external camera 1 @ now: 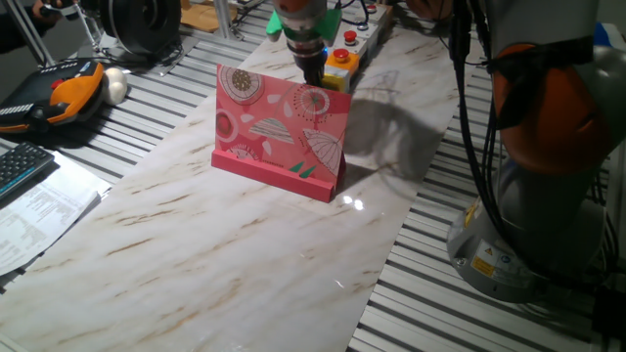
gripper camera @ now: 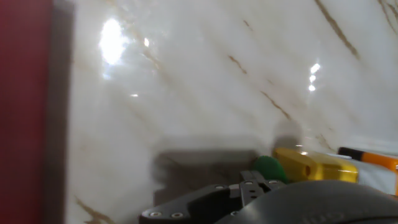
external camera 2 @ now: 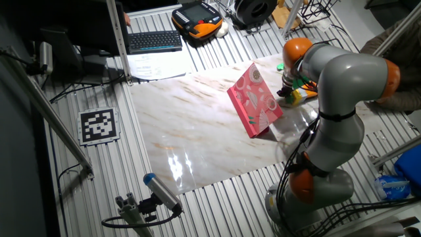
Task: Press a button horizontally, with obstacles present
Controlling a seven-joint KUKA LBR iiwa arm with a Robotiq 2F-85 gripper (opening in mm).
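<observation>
Fingers (external camera 1: 312,70): lowered behind the top edge of the pink board (external camera 1: 281,130), tips hidden; spread cannot be told from any view. Positioned close beside the button (external camera 1: 339,56), contact not discernible.

Button: red cap on a small yellow housing, at the far end of the marble desk (external camera 1: 225,244), just behind the board and next to a grey strip (external camera 1: 363,37) with a smaller red button. In the hand view, yellow housing (gripper camera: 316,165) visible at lower right, with a green part (gripper camera: 268,168) beside it; dark body of the hand at the bottom edge.

Pink board: upright on its base lip, printed with circles, umbrellas and leaves, standing across the desk between the open marble area and the button. In the other fixed view (external camera 2: 256,101), seen at an angle with its printed face showing, directly in front of the arm's wrist. Red blurred band at the left edge of the hand view, probably the board (gripper camera: 25,112).

Surroundings off the marble: orange-and-black handheld pendant (external camera 1: 68,93), keyboard (external camera 1: 22,166) and printed sheets (external camera 1: 44,210) at the left; grey-and-orange arm base (external camera 1: 533,196) at the right; fiducial marker (external camera 2: 99,125) on the slatted surface.
</observation>
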